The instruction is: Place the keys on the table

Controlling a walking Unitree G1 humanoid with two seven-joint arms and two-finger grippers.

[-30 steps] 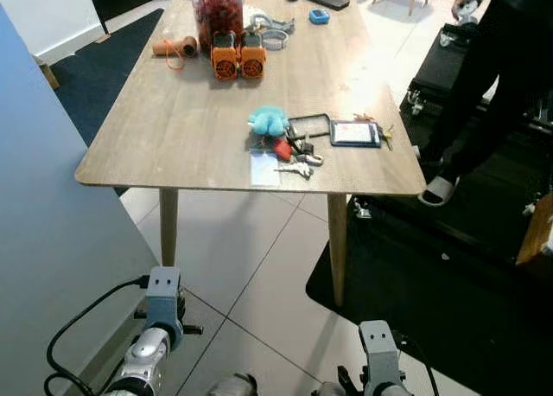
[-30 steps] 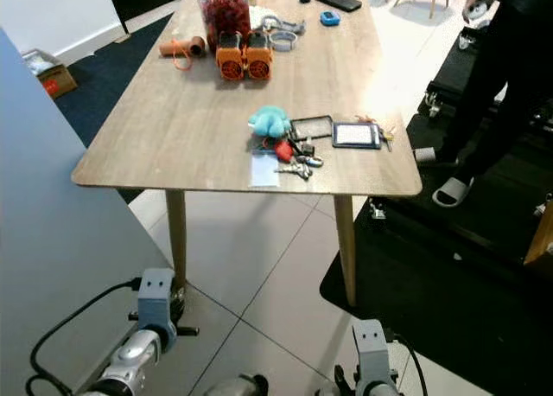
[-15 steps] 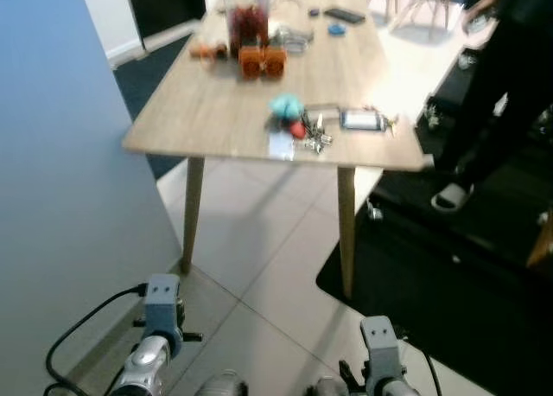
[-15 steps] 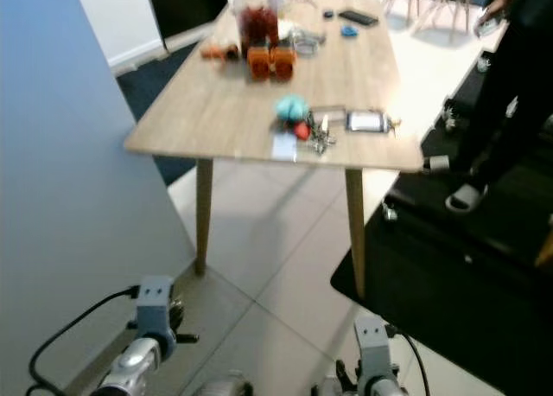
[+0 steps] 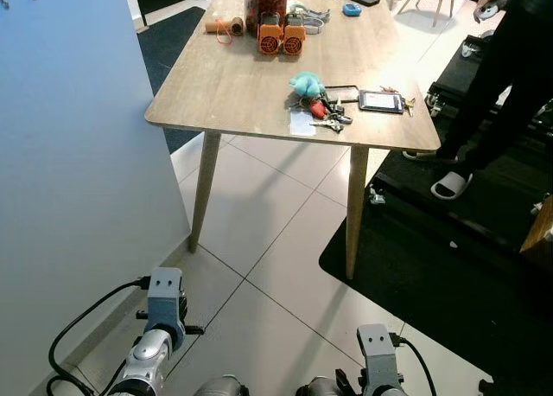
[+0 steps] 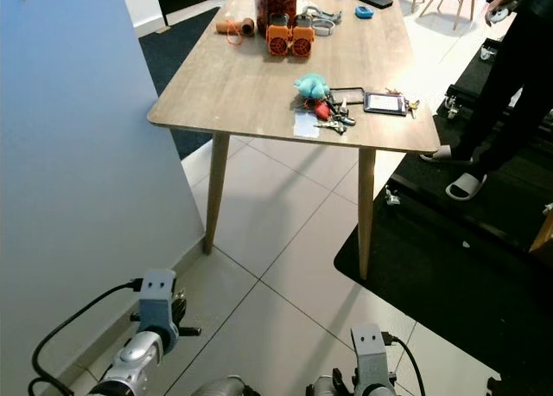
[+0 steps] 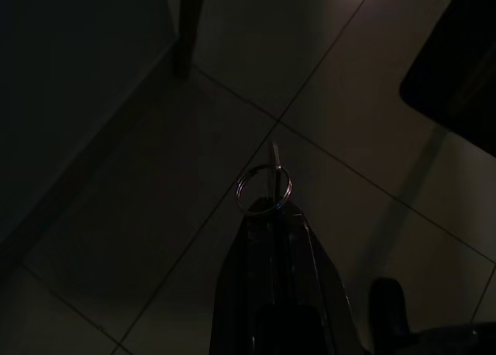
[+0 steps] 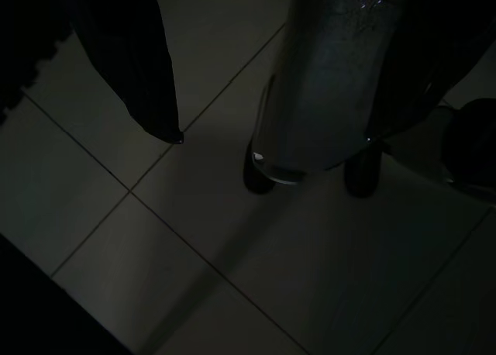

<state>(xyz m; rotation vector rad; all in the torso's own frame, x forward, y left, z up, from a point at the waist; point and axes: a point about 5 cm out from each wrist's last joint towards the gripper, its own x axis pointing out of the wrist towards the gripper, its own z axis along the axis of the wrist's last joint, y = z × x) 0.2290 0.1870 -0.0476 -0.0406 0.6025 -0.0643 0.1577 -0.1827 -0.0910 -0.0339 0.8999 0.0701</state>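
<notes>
One key ring (image 7: 263, 190) pokes out of the left gripper (image 7: 267, 215), whose fingers are pressed together on it low over the floor tiles (image 5: 276, 232); likely light, stiff, slippery metal that may swing, so the pinch at the ring looks right. Right gripper hangs idle; its fingers can't be told. Wooden table (image 5: 233, 85) stands well ahead. Near its front edge lie another key bunch (image 5: 324, 112), a teal plush (image 5: 305, 84) and a tablet (image 5: 381, 101); orange items (image 5: 282, 38) sit toward the far end. Bare wood at the front left corner looks free. A person (image 5: 510, 59) stands beside the right edge on a black mat (image 5: 449, 240).
</notes>
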